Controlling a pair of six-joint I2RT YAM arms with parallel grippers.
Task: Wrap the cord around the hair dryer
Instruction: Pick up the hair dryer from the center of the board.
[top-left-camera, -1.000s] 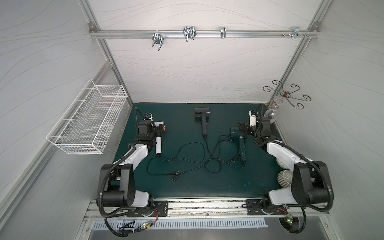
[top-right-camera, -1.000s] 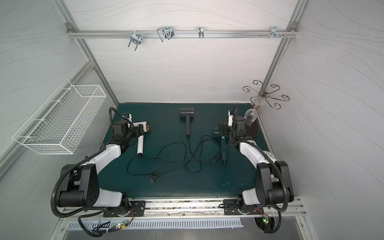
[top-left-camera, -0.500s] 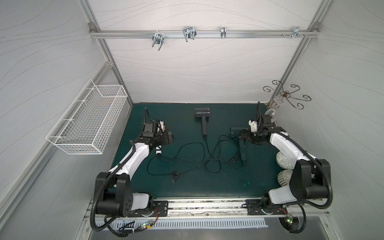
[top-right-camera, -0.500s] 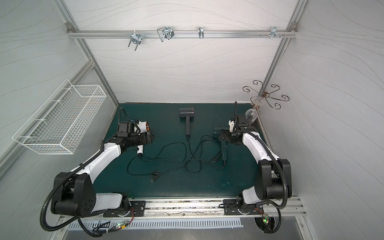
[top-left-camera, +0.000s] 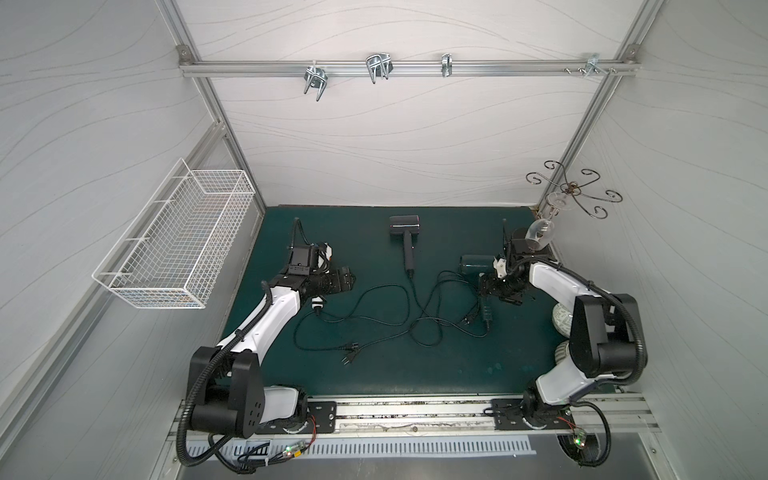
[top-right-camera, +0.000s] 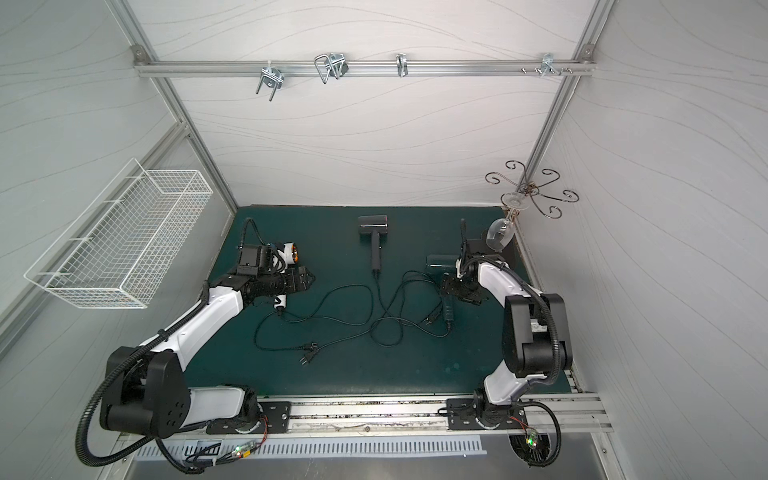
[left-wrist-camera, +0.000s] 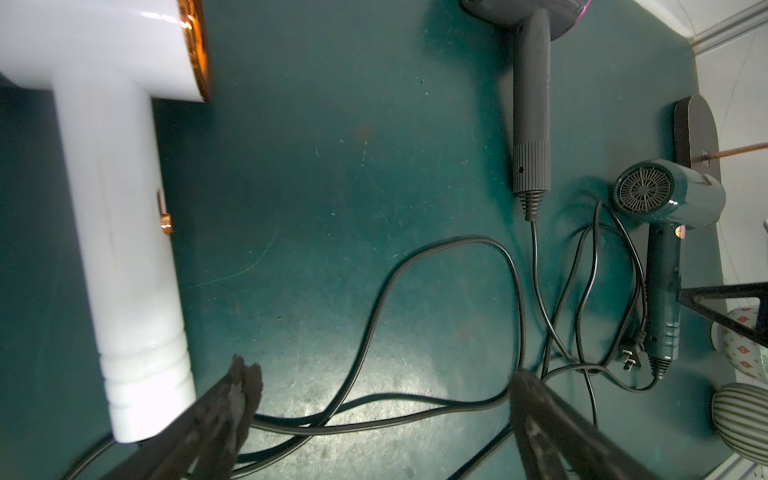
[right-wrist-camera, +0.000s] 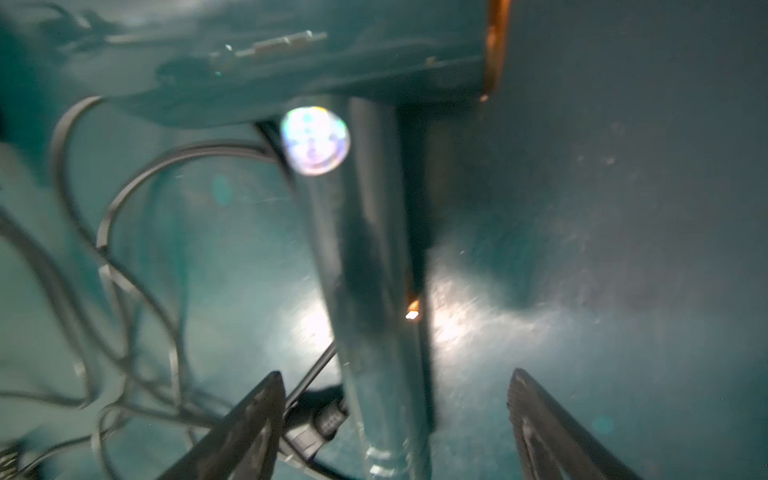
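- In both top views the left arm has stretched out of its tucked pose toward mid-frame. The left pincer (top-left-camera: 348, 279) (top-right-camera: 308, 279) now hangs spread and empty just over the handle end of the white hair dryer (top-left-camera: 318, 302), which lies at centre left on the green bench (top-left-camera: 415, 374).
- Also there, the right arm has swung in over the teal hair dryer (top-left-camera: 471, 264) at centre right, and the right pincer (top-left-camera: 483, 289) sits above its handle. The grey hair dryer (top-left-camera: 405, 226) lies alone at upper centre. Every cord (top-left-camera: 374, 291) sprawls loose across the middle, and none is wound.
- Left wrist view: the fingers (left-wrist-camera: 241, 390) gape wide and grip nothing. The white hair dryer (left-wrist-camera: 120, 249) fills the left of the frame, and its thick cord (left-wrist-camera: 415, 415) crosses the lower edge between the fingers.
- Right wrist view, blurred: the right pincer (right-wrist-camera: 395, 399) is released, with one finger on either side of the teal hair dryer's handle (right-wrist-camera: 374, 270). There is clear space on the right of the frame, and I cannot tell whether anything touches on the left.
- Both arms have gone from standby to approach, so wrapping has not begun. I judge a grasp on the teal handle comes first.
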